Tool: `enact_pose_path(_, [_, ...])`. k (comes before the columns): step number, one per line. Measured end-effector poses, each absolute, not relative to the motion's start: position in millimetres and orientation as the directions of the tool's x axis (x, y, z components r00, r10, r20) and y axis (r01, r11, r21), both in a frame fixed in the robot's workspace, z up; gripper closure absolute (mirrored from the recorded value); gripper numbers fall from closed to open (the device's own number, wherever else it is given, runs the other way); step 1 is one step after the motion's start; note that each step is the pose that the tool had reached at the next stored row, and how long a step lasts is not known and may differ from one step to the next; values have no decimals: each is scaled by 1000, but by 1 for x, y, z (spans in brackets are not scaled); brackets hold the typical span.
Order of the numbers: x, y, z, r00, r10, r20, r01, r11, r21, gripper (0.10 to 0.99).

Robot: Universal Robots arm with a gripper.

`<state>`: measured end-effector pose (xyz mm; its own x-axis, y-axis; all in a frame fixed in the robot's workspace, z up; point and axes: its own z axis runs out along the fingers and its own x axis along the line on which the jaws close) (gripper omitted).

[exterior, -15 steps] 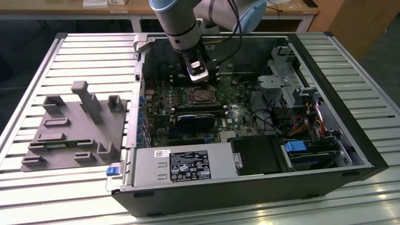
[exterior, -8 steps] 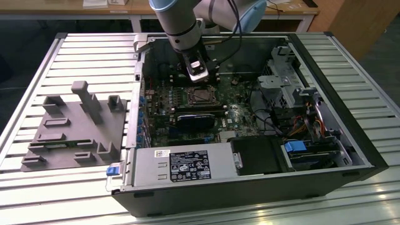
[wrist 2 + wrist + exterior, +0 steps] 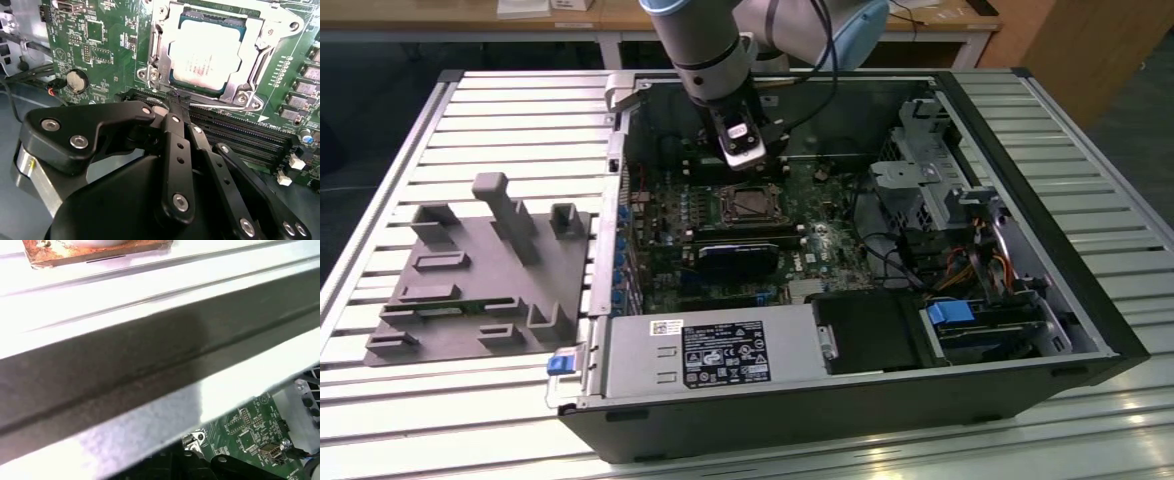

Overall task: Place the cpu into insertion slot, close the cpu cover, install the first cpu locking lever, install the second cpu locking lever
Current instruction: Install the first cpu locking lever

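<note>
The cpu [image 3: 210, 47], a silvery square chip, lies in the insertion slot [image 3: 750, 203] on the green motherboard. The cpu cover [image 3: 159, 47], a thin metal frame with a square window, lies flat around the chip. My gripper [image 3: 178, 101] is shut with nothing between its black fingers, and its tips rest at the socket's edge, beside a thin wire lever [image 3: 225, 104] that runs along that edge. In the exterior view the gripper [image 3: 758, 168] hangs inside the open computer case, just behind the socket.
Long black memory slots [image 3: 240, 135] lie right beside the socket. A coin battery [image 3: 76, 80] sits on the board. The case holds a power supply [image 3: 707, 360] and a drive cage [image 3: 947, 185]. A grey fixture [image 3: 480, 270] stands outside, on the exterior view's left. The case wall [image 3: 150, 360] is close in the first wrist view.
</note>
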<state>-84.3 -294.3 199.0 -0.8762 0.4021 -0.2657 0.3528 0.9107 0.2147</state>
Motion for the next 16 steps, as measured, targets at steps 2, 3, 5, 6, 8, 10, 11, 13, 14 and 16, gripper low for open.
enact_pose_path(2, [-84, -294, 199, -876, 402, -266, 353, 911, 215, 980])
enact_pose_path(3, [-84, -294, 199, -876, 402, -265, 353, 911, 215, 980])
enact_pose_path(5, [-84, -293, 199, -876, 403, -265, 353, 910, 216, 980])
enact_pose_path(6, [-84, -292, 199, -876, 403, -265, 353, 910, 217, 980])
enact_pose_path(8, [-84, -292, 199, -876, 403, -264, 353, 910, 219, 980])
enact_pose_path(10, [-84, -292, 199, -876, 404, -262, 353, 909, 222, 980])
enact_pose_path(11, [-84, -292, 199, -876, 405, -261, 353, 908, 224, 980])
enact_pose_path(13, [-84, -292, 199, -876, 406, -260, 353, 908, 228, 980])
enact_pose_path(14, [-84, -292, 199, -876, 407, -259, 353, 907, 230, 980])
enact_pose_path(16, [-84, -292, 199, -876, 407, -258, 353, 907, 231, 980])
